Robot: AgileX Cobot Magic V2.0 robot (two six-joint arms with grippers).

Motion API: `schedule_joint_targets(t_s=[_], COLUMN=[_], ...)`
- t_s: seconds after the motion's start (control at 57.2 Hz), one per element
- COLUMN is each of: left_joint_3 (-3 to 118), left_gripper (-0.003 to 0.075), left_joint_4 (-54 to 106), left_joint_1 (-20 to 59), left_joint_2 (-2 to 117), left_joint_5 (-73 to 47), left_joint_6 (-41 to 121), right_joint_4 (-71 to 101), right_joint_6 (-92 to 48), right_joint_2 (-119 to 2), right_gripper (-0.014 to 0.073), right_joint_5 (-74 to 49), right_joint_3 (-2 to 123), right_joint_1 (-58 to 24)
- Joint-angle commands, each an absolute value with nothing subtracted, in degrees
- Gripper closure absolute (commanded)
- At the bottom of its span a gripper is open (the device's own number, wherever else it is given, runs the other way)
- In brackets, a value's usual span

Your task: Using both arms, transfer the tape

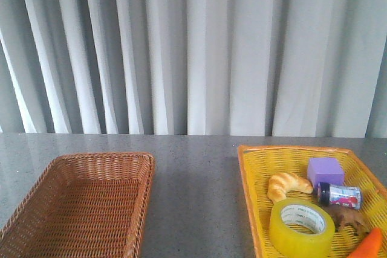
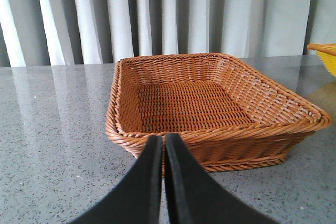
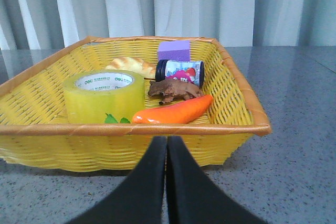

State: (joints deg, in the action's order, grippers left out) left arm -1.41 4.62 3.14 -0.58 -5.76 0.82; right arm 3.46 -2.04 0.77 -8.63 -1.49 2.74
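Note:
The tape (image 1: 302,226), a wide yellow roll with a white printed core, lies flat in the yellow basket (image 1: 251,193) at the front right of the table. It also shows in the right wrist view (image 3: 103,97), at the near side of the basket (image 3: 126,129). My right gripper (image 3: 166,141) is shut and empty, just outside the basket's near rim. My left gripper (image 2: 164,139) is shut and empty, in front of the near rim of the brown wicker basket (image 2: 220,132). Neither arm shows in the front view.
The yellow basket also holds a croissant (image 1: 288,185), a purple block (image 1: 325,171), a small printed jar (image 1: 339,196), a brown toy animal (image 3: 173,89) and an orange carrot (image 3: 173,111). The brown basket (image 1: 36,194) stands empty at the front left. Grey curtains hang behind the table.

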Motion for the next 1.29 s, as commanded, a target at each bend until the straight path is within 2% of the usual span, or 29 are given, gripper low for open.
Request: schedule_joint_targets(t_s=[0.0, 0.646, 0.908, 1.275], left_joint_3=[-0.95, 0.81, 13.51, 37.38], left_gripper=[0.0726, 0.0726, 0.0726, 0.0726], left_joint_4=[4.71, 4.84, 4.78, 4.32], left_joint_1=[2.94, 2.94, 2.94, 2.94], left_joint_2=[-1.46, -1.46, 0.50, 21.16], left_joint_5=[-1.08, 2.04, 1.73, -14.42], left_joint_6=[0.42, 0.00, 0.00, 1.72], right_joint_4=[3.26, 6.79, 9.16, 4.55], right_joint_6=[-2.56, -1.81, -0.60, -1.83], right_joint_2=[1.29, 1.22, -4.87, -24.42], right_gripper=[0.0601, 0.0601, 0.0601, 0.0601], right_joint_5=[-4.21, -2.04, -4.10, -18.77], right_joint_3=[-1.72, -0.57, 12.01, 35.42], right_joint_1=[3.06, 3.06, 3.06, 3.06])
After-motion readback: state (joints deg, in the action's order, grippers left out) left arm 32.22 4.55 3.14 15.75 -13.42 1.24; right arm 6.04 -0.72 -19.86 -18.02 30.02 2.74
